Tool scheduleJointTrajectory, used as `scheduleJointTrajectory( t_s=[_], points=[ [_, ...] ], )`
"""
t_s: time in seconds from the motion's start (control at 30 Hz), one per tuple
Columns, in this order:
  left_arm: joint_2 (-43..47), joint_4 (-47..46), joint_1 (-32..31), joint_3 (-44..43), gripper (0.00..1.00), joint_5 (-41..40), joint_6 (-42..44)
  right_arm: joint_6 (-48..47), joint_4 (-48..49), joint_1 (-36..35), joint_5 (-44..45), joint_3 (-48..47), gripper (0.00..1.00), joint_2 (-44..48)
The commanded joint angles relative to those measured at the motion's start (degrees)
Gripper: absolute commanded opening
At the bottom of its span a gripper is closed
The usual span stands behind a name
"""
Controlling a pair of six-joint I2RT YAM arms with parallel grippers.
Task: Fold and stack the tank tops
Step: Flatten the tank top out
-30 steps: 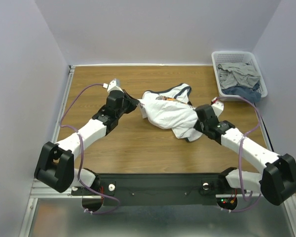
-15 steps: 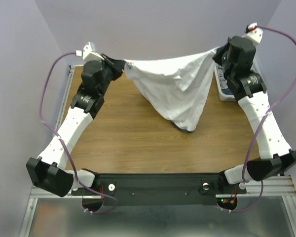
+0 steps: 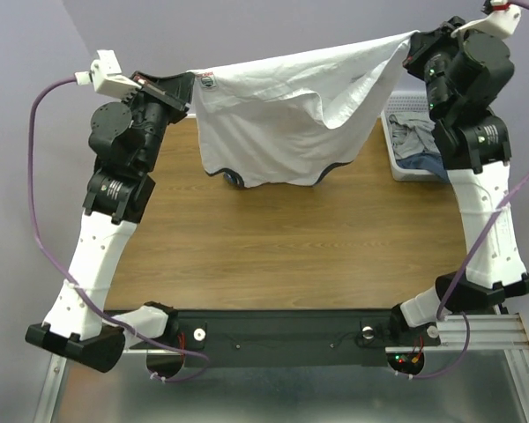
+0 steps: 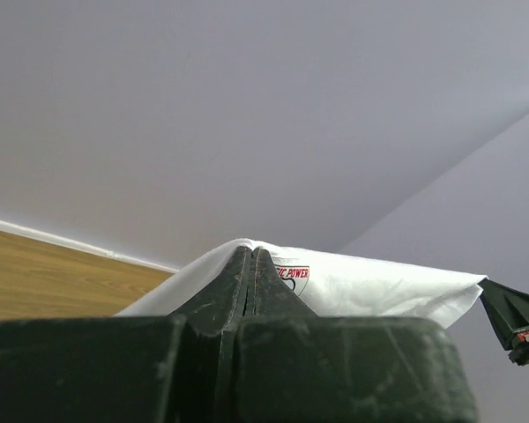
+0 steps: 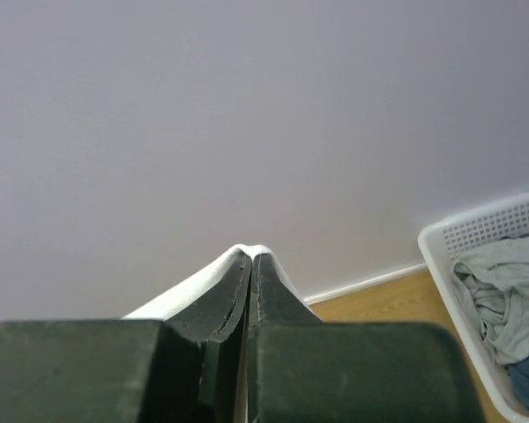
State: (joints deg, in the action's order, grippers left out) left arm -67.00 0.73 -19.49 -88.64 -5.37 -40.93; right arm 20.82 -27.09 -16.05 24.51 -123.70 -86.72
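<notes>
Seen from above, the tank top (image 3: pixel 282 123) has been lifted higher and spread wider over the table (image 3: pixel 291 247) than before. Both arms are raised, and its upper corners are pinched by the left gripper (image 3: pixel 183 88) and the right gripper (image 3: pixel 414 48). In both wrist views, the jaws are seen clamped on white cloth.

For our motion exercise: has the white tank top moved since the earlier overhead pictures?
Yes. The tank top rose off the table and toward its far edge; it now hangs between the left gripper and right gripper.
</notes>
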Motion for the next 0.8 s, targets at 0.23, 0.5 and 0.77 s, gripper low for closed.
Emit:
scheduleJointTrajectory(
  t_s=[0.23,0.5,0.77],
  points=[
    [6.7,-2.4,0.2,0.7,0.00,2.2,-2.3,-0.5,2.0,0.6,-3.9,-0.5,0.01,9.7],
    [-2.6,-5.6,3.0,1.1,0.00,4.3,-4.5,-1.0,2.0,0.8,-7.8,-2.8,0.00,-3.2],
    [-30.4,-14.4,9.4,-22.1,0.00,22.0,-3.5,-0.5,3.6,4.1,-20.3,-27.9,0.00,-29.4]
  ],
)
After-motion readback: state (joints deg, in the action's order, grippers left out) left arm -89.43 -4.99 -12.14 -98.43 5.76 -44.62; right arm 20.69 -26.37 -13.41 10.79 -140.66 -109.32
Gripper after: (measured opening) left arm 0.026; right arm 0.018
